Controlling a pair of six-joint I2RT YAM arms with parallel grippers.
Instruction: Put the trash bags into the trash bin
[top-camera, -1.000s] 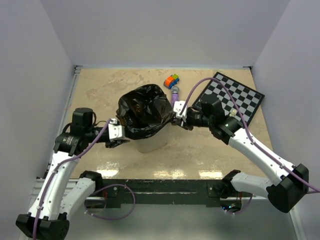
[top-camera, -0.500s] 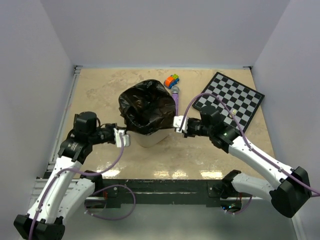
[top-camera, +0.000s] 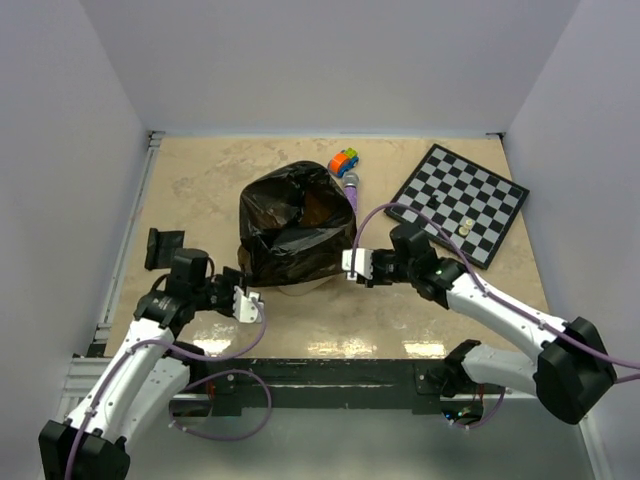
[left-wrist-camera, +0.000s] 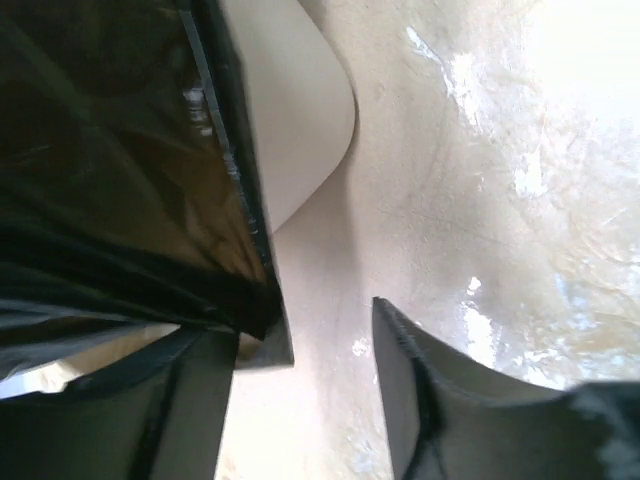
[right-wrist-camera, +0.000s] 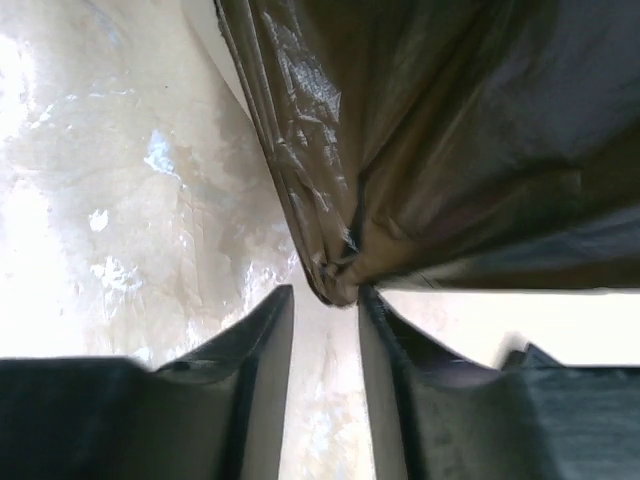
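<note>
Beige tabletop (top-camera: 200, 180), with left claw (top-camera: 248, 303) low and spread wide, right claw (top-camera: 352, 265) low, parted at the edge of the trash bags (top-camera: 295, 225).

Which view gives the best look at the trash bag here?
Top external: the whole trash bag shows, draped over the trash bin. Left wrist catches only a dark edge along the bin's cream wall; right wrist, one crinkled fold close up.
</note>
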